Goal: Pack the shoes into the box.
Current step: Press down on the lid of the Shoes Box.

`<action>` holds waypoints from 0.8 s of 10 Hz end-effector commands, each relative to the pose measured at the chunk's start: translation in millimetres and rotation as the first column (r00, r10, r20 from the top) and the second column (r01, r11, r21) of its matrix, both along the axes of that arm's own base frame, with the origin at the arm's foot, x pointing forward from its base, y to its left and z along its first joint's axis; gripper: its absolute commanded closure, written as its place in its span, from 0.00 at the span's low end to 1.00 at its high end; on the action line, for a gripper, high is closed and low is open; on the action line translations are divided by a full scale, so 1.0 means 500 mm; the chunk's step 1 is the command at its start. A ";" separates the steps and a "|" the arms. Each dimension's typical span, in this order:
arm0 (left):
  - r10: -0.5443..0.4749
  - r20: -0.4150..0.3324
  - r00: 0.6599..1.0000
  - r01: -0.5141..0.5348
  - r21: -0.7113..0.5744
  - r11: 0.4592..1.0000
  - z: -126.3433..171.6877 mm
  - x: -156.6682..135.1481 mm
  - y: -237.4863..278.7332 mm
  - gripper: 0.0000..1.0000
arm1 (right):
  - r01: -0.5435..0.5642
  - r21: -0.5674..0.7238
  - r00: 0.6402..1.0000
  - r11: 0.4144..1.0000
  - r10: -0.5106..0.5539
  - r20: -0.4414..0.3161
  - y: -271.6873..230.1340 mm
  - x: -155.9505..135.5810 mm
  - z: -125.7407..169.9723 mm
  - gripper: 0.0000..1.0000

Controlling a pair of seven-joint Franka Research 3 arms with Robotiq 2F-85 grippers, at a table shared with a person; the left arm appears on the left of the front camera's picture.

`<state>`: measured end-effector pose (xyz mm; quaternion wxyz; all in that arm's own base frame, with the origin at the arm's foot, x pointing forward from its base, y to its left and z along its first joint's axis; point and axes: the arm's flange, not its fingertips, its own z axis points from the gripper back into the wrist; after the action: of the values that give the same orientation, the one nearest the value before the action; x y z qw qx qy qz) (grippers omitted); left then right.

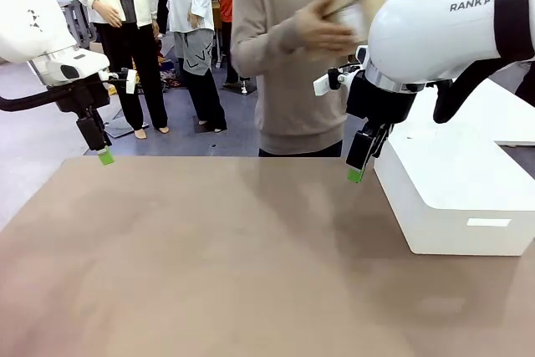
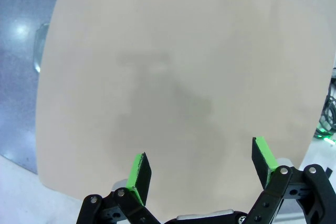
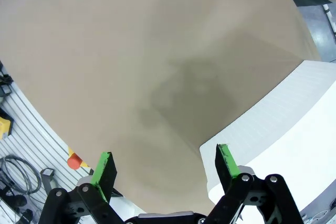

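Tan cardboard shoebox sits in the person's hand beyond the bare brown surface, a large white rectangular box beside the right gripper, both grippers' 2 fingers spread, left gripper hovering.

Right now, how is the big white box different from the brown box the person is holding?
The white box rests on the table, by the robot's right tool; the brown box is up in the person's hands. The white box looks larger and white; the brown box is tan cardboard. Both are boxes.
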<state>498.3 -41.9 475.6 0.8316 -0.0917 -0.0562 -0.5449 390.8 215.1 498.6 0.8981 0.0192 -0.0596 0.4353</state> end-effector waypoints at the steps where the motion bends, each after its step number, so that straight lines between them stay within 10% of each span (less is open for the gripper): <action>1: 0.005 0.001 1.000 -0.005 0.002 1.000 0.000 -0.001 0.004 0.00 | 0.000 0.000 1.000 1.000 0.000 0.002 0.001 0.003 0.005 0.00; 8: 0.005 0.001 1.000 -0.005 0.002 1.000 0.000 -0.001 0.004 0.00 | 0.000 0.000 1.000 1.000 0.000 0.002 0.001 0.003 0.005 0.00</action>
<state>498.3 -41.9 475.6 0.8316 -0.0917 -0.0562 -0.5449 390.7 215.2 498.6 0.8981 0.0192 -0.0596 0.4354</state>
